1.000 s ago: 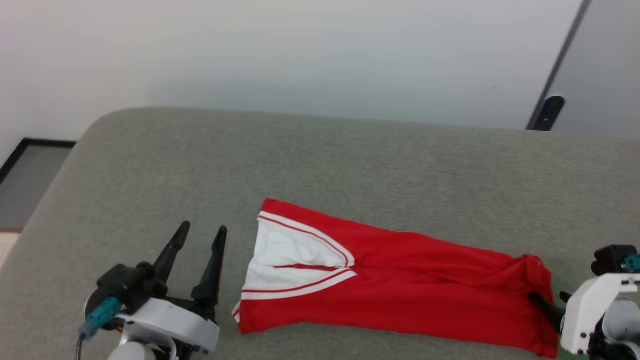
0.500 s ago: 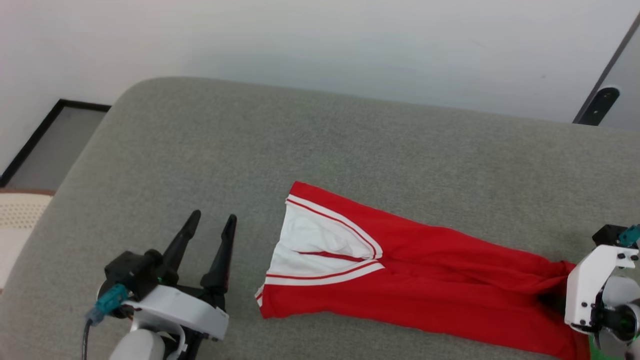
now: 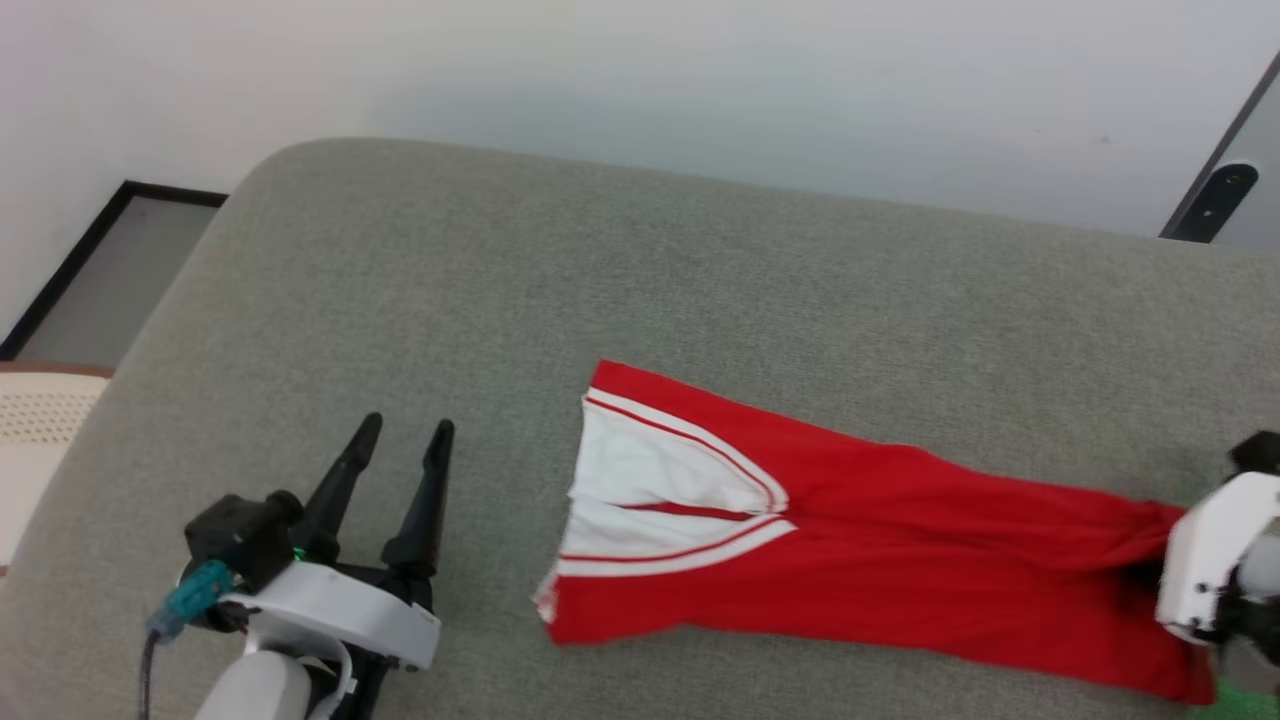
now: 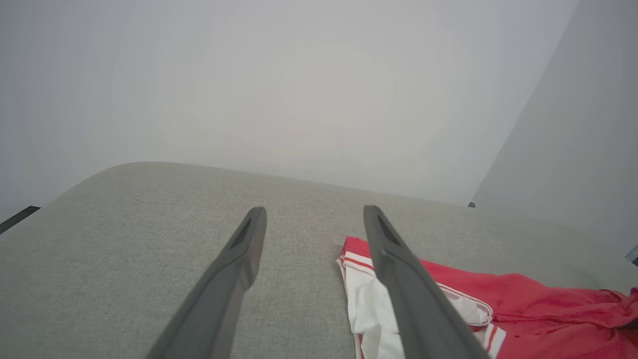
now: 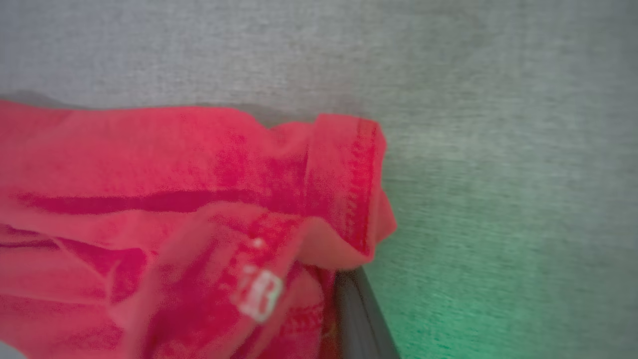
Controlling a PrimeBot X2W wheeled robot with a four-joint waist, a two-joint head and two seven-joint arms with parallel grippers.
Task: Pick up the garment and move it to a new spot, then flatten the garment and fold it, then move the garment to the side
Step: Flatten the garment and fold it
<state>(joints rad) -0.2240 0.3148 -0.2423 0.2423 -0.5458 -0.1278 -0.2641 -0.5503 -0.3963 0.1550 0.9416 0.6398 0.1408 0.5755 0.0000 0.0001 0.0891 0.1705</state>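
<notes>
A red shirt (image 3: pixel 850 560) lies on a big gray cushion (image 3: pixel 500 300). It is folded into a long, thin shape and runs from the middle of the cushion to the right side. The end near the middle has a white sleeve (image 3: pixel 650 480) with thin red lines on it. The rest is all red. It gets narrower and bunched up at the right end. The right gripper (image 3: pixel 1160 580) is at that end, by the right edge of the head view. It is pinching the red cloth. In the right wrist view, the cloth is gathered up in folds over the gripper. One dark finger (image 5: pixel 361 319) sticks out beside the cloth and the other is hidden under it. A small white tag (image 5: pixel 259 294) shows on the cloth there. A green light (image 5: pixel 448 299) glows on the cushion just beside the finger. The left gripper (image 3: pixel 406 425) is at the lower left, over the bare cushion. Its two dark fingers are spread wide apart and hold nothing. It is near the white sleeve end of the shirt but does not touch it. A plain pale wall (image 3: pixel 640 80) stands behind the cushion.
</notes>
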